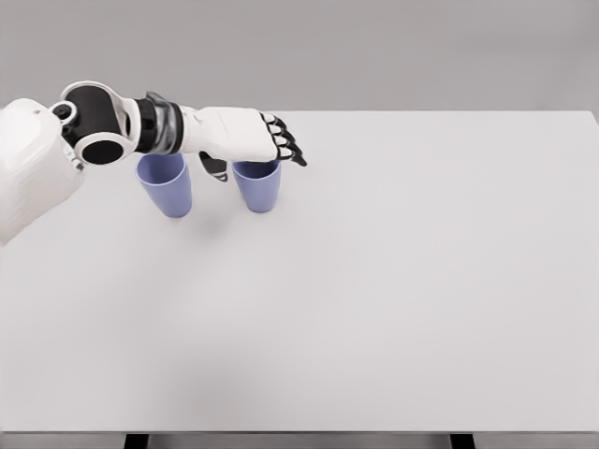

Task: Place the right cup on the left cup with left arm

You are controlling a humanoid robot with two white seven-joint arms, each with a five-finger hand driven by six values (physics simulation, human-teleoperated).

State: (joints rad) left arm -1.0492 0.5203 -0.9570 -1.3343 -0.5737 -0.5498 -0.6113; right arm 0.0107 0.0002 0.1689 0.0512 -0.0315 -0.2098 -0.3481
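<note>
Surface: a plain white table (374,309) filling most of the head view, its far edge running straight across the upper part and its near edge at the bottom, where two dark leg tops show beneath; behind it, a flat grey wall without features. Far left: the white upper shell of the left arm (28,168), cut off by the picture's edge, followed by a black-and-white joint and a grey wrist collar. Next: the left cup (167,187), pale blue-violet, upright on the table, its rim partly covered by the forearm passing over it. Next: the left hand (245,138), palm down, stretched out over the cups; its dark fingers (285,148) lie extended and slightly spread past the far side of the right cup, the thumb hanging down between the two cups; nothing is gripped. Beneath the hand: the right cup (257,187), same colour, upright, standing apart from the left one, its rim partly hidden by the palm. Whether palm and rim touch cannot be made out.
</note>
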